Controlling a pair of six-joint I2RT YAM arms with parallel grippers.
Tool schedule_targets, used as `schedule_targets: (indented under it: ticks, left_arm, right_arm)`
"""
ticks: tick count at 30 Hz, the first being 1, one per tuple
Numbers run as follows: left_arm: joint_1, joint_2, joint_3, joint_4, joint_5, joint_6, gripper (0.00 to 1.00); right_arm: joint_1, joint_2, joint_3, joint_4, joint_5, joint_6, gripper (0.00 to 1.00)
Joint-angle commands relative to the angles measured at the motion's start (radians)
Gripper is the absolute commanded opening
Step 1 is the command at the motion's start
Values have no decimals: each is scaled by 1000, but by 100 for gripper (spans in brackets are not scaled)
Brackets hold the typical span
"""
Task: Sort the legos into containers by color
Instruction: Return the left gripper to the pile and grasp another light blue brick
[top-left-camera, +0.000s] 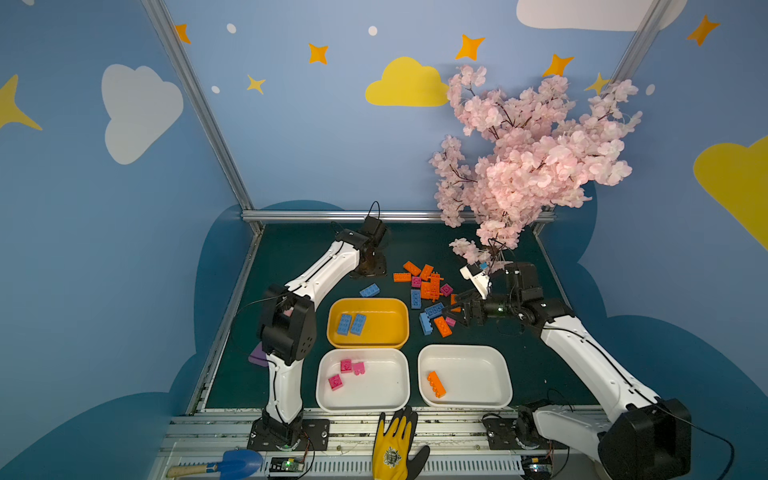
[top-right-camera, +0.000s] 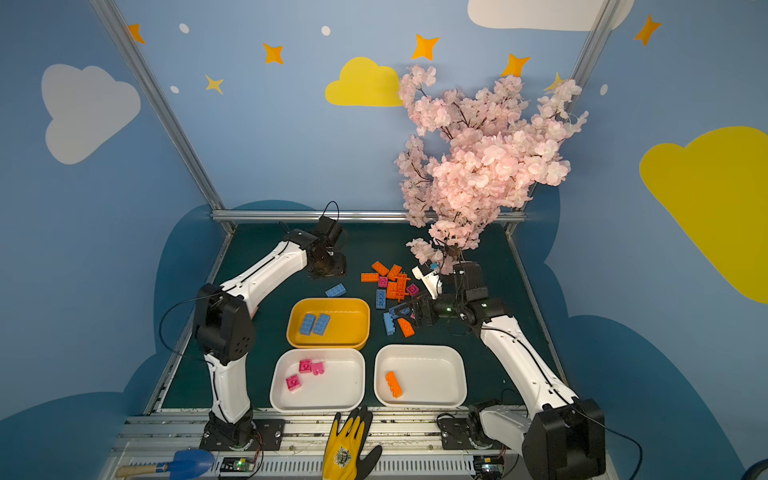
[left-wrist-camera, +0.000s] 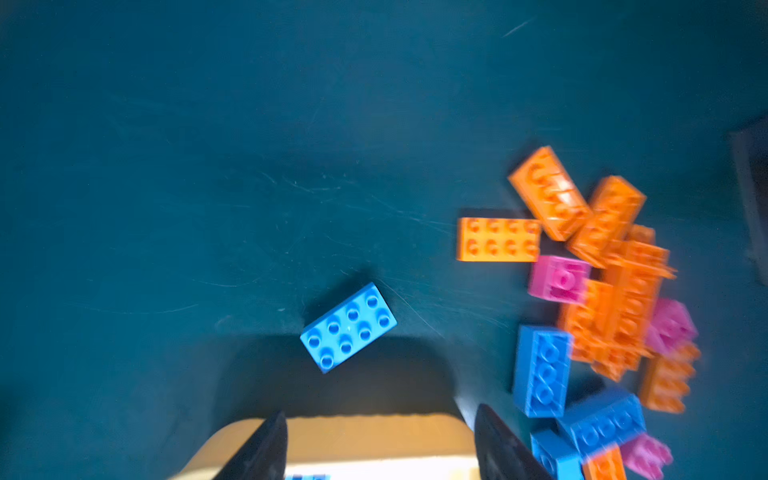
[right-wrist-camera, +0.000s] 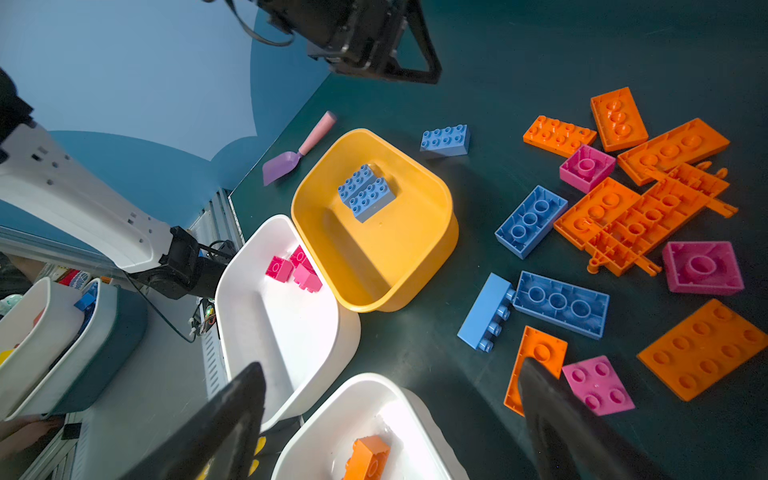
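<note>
My left tool (left-wrist-camera: 380, 411) hangs above the desk (top-left-camera: 415, 245) by the far side of the yellow tray (top-left-camera: 404, 324), jaws apart with nothing between them. My right tool (right-wrist-camera: 392, 365), spread wide and empty, hovers right of that tray over the loose legos (top-left-camera: 430, 291). Two blue bricks (top-left-camera: 351, 324) lie inside the tray, and one lone blue brick (top-left-camera: 369, 290) lies just behind it.

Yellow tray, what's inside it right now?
Two light-blue bricks lie side by side in the yellow tray, studs up. Nothing else shows; the rest of its floor is bare.
</note>
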Motion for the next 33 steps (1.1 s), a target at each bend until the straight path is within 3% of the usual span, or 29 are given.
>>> schedule_targets:
  ticks: [1, 8, 25, 33]
  left_arm:
    - [0, 76, 69, -84, 6, -61, 72]
    - [0, 212, 164, -136, -55, 54, 74]
    - [18, 339, 200, -118, 38, -48, 76]
    - [16, 380, 266, -110, 54, -56, 68]
  right_arm:
    - [-11, 13, 20, 2, -16, -7, 94]
    - [-30, 24, 24, -9, -27, -19, 94]
    - [-45, 51, 14, 2, -42, -8, 94]
    - [-46, 60, 17, 6, -41, -3, 94]
